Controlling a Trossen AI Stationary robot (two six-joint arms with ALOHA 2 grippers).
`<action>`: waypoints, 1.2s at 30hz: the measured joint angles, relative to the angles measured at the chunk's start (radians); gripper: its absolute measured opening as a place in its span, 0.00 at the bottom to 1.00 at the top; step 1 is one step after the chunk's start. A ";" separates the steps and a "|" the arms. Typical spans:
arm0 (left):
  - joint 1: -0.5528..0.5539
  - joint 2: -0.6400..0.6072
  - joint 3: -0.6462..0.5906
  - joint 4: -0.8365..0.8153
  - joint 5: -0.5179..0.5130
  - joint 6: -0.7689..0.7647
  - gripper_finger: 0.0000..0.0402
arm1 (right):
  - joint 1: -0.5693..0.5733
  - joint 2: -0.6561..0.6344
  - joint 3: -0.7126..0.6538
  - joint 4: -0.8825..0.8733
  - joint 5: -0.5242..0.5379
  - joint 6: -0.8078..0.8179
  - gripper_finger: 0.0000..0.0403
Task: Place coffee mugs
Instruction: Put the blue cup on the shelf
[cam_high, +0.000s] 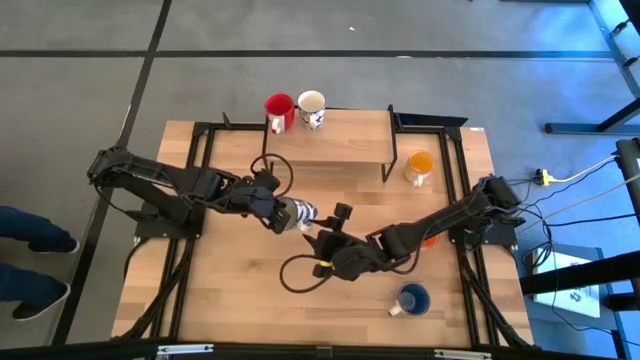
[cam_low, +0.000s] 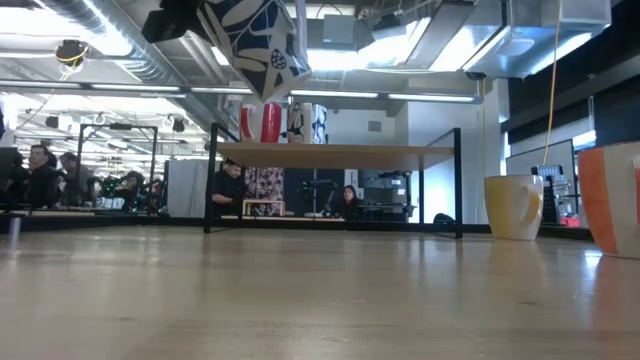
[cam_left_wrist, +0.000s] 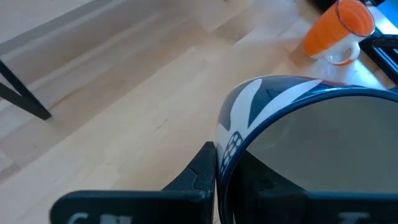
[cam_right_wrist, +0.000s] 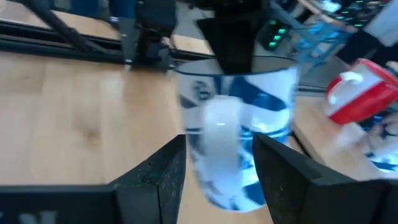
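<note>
Wooden table (cam_high: 240, 290) with a low raised shelf (cam_high: 330, 135) at its far end is the work surface, and an open workshop with a few seated people shows beyond it in the low view. Two mugs already stand on the shelf, side by side at its far left: a red mug (cam_high: 279, 107) and a white patterned mug (cam_high: 311, 106). A second white mug with dark blue patterning (cam_high: 302, 214) hangs in the air over the middle of the table, clear of the wood, as the low view shows. The left gripper (cam_high: 284, 214) is pinched tight on that mug's rim, one finger inside and one outside. The right gripper (cam_high: 330, 241) has its fingers half spread on either side of the mug's handle; whether they press on it I cannot tell. This looks like a hand-over between the arms. Three mugs wait on the table: a yellow-orange mug (cam_high: 420, 165) beside the shelf's right leg, an orange-red mug (cam_high: 430, 240) partly hidden under the right arm, and a blue mug (cam_high: 412, 298) near the front edge. By my reckoning, two are placed, one is in transit and three remain.
</note>
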 joint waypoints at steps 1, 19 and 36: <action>0.000 0.000 0.000 0.000 0.002 0.000 0.04 | -0.004 0.005 0.000 0.004 0.021 0.000 0.43; 0.001 0.000 0.000 0.000 -0.007 -0.006 0.05 | -0.030 0.009 0.000 0.005 -0.020 -0.056 0.10; 0.007 -0.206 0.190 -0.166 -0.045 0.286 0.35 | -0.031 -0.126 -0.001 0.005 0.030 -0.039 0.10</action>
